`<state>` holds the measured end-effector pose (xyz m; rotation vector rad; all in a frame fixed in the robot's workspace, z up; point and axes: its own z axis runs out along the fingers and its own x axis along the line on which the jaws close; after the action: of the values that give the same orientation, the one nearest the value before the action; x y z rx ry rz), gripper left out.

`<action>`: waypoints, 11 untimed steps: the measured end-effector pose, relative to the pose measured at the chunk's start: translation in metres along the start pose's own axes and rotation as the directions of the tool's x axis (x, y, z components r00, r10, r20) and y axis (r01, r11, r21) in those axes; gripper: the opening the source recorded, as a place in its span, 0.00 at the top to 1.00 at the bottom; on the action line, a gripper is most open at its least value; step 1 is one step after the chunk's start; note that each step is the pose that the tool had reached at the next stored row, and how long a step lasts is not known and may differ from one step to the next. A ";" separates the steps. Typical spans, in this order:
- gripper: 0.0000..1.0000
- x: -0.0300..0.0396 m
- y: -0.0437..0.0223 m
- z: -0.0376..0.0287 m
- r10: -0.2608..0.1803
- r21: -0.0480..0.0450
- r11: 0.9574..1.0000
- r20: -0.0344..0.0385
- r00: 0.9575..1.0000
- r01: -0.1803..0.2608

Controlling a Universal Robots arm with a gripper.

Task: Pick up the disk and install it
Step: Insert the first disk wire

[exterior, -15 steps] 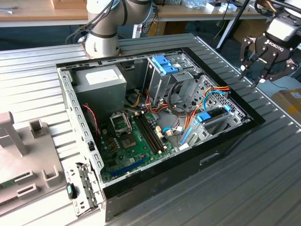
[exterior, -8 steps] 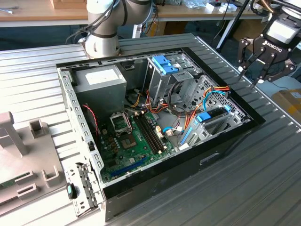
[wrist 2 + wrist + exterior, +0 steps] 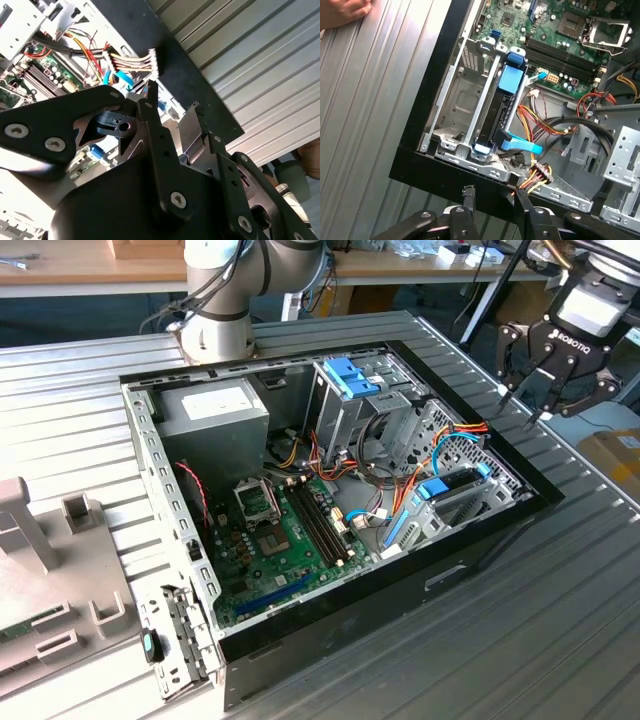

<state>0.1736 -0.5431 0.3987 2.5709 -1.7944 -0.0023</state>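
While the gripper [image 3: 527, 392] hangs just outside the computer case [image 3: 480, 545], its jaws stand partly apart and hold nothing. The disk [image 3: 504, 112] stands on edge in a metal bay [image 3: 460, 102], ahead of and below the fingertips. Expect a dense, rigid, shock-sensitive unit. Grip it across the blue rail frame [image 3: 512, 80], clear of the cables [image 3: 532, 122].
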 end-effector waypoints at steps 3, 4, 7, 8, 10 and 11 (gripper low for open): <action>0.56 -0.0004 0.0011 0.0031 -0.044 0.000 0.999 0.000 0.999 0.044; 0.56 -0.0004 0.0011 0.0039 -0.063 0.000 0.998 -0.001 0.998 0.063; 0.56 -0.0009 0.0022 0.0093 -0.122 0.000 0.993 -0.001 0.993 0.122; 0.56 -0.0010 0.0024 0.0108 -0.134 0.000 0.991 -0.001 0.991 0.134; 0.56 -0.0014 0.0026 0.0136 -0.159 0.000 0.987 -0.001 0.987 0.159; 0.56 -0.0024 0.0029 0.0155 -0.171 0.000 0.985 -0.001 0.985 0.171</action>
<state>0.1700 -0.5419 0.3832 2.7155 -1.5664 -0.0012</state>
